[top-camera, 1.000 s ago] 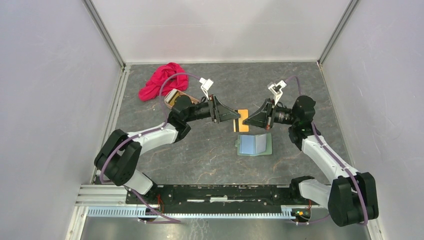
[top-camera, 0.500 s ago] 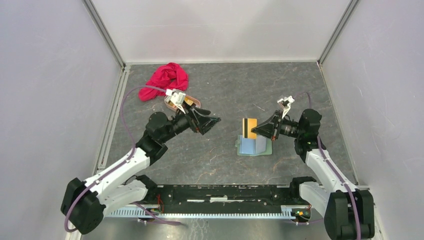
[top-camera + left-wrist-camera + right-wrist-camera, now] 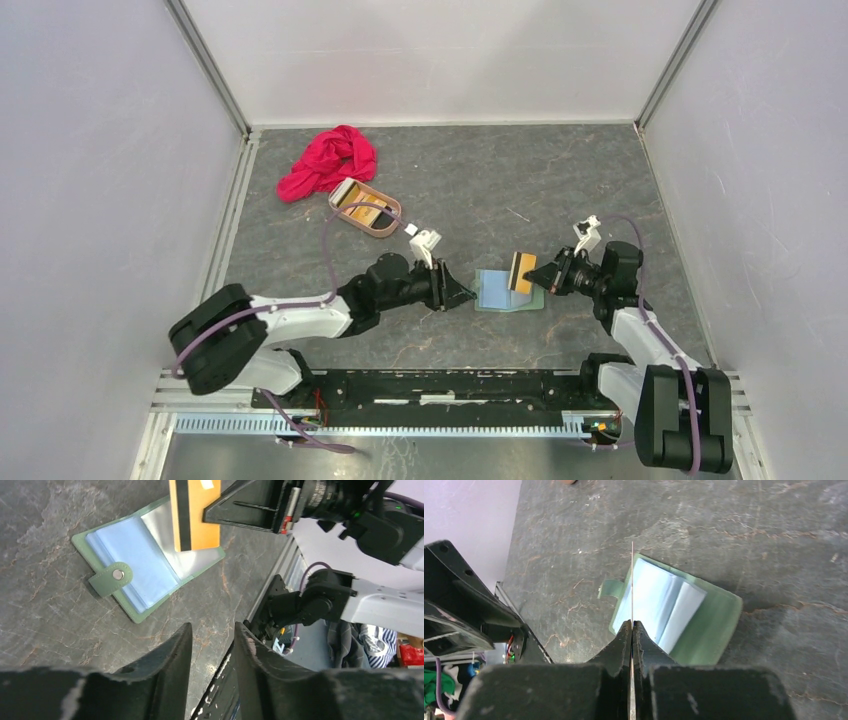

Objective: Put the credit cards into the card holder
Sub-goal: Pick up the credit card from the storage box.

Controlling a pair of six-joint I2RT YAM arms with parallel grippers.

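My right gripper [image 3: 534,276] pinches the orange-gold plastic card with a dark stripe [image 3: 518,271], which is held nearly flat over the right half of the sage-green folding card holder [image 3: 495,293]. That holder lies open and flat on the grey table [image 3: 600,180], pale blue pockets up, snap tab sticking out sideways.

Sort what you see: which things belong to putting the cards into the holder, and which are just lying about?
Job: orange card in the right gripper; open green card holder; cards waiting in the tray.
Lying about: red cloth; oval tray itself.
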